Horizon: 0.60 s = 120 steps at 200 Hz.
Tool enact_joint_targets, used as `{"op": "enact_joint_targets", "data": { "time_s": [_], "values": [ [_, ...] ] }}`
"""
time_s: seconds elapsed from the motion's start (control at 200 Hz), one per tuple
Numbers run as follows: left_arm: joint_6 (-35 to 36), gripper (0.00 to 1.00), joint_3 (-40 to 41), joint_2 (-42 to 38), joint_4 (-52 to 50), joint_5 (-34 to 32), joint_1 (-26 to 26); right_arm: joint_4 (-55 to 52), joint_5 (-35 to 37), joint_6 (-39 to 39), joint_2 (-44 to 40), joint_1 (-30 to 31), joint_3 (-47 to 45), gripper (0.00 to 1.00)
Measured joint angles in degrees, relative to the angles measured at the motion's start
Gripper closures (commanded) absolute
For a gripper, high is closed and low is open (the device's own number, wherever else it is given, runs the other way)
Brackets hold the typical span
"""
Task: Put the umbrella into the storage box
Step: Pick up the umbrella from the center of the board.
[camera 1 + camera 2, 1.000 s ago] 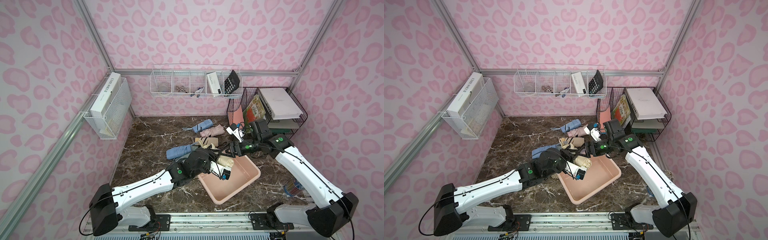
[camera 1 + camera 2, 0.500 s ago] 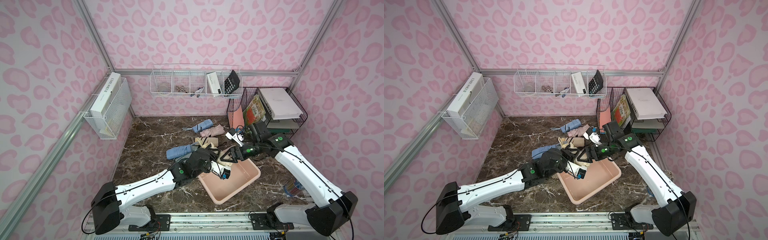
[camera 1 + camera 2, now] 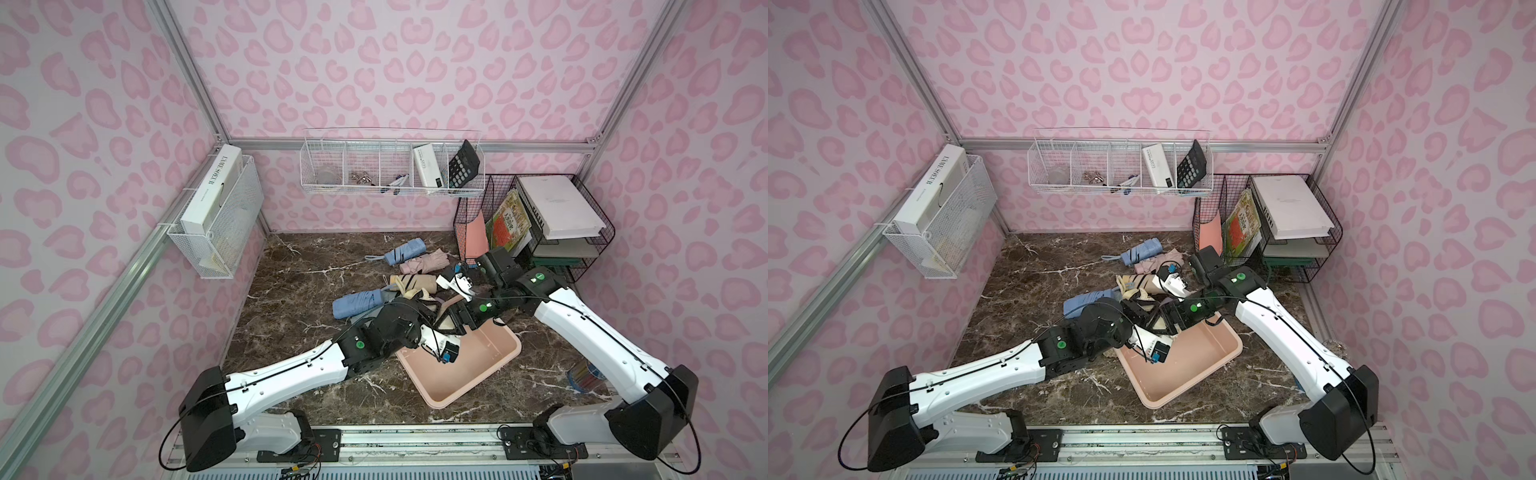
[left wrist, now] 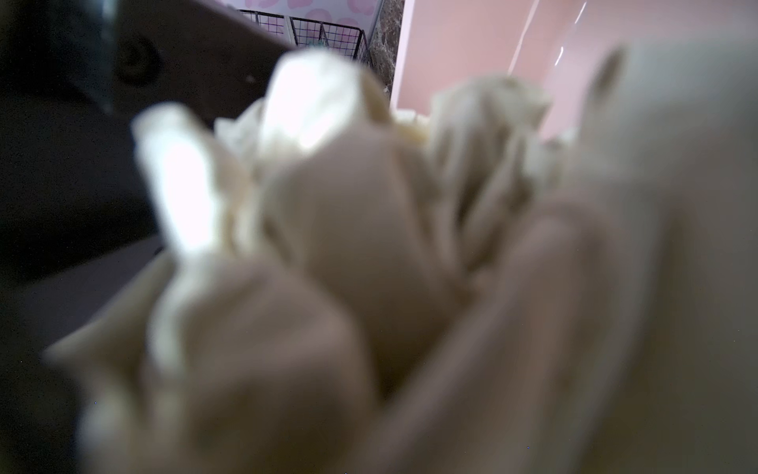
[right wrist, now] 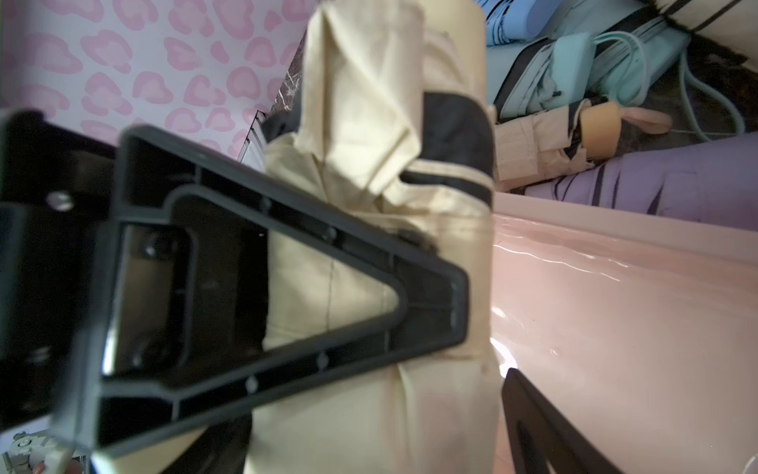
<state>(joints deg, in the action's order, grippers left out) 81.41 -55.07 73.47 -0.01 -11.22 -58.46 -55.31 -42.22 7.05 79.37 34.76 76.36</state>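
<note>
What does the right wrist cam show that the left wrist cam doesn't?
Right wrist only: a black gripper finger across the cream umbrella, plus a blue umbrella and a purple umbrella outside the pink storage box. Left wrist only: the black wire rack. Both: the cream umbrella, a blur in the left wrist view, and the storage box.

white box [image 3: 211, 188] says "L'AME SOEUR" down its side, in the wire basket [image 3: 237, 226], far from the left gripper [image 3: 432, 318], other print too small to read
</note>
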Motion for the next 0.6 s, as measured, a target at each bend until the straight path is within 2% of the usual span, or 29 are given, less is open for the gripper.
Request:
{"op": "enact_joint_targets", "data": {
  "time_s": [0.135,0.33,0.38,0.49,0.6],
  "values": [
    [0.11,0.97,0.0,-0.37,-1.53,0.72,0.0,0.28,0.7,-0.24,0.7,1.53,0.2,0.31],
    [-0.22,0.84,0.0,-0.94,-2.21,1.33,0.04,2.08,1.33,-0.13,-0.76,2.21,-0.7,0.6],
    [-0.24,0.8,0.0,-1.2,-2.19,1.33,0.04,2.54,1.79,0.09,-1.27,2.25,-0.92,0.64],
    [-0.24,0.67,0.0,-1.57,-2.12,1.55,-0.02,3.15,1.68,0.59,-2.16,2.23,-1.49,0.72],
    [-0.31,0.46,-0.11,-2.12,-2.56,1.95,-0.02,3.26,1.22,0.66,-2.51,2.14,-1.51,0.78]
  ]
}}
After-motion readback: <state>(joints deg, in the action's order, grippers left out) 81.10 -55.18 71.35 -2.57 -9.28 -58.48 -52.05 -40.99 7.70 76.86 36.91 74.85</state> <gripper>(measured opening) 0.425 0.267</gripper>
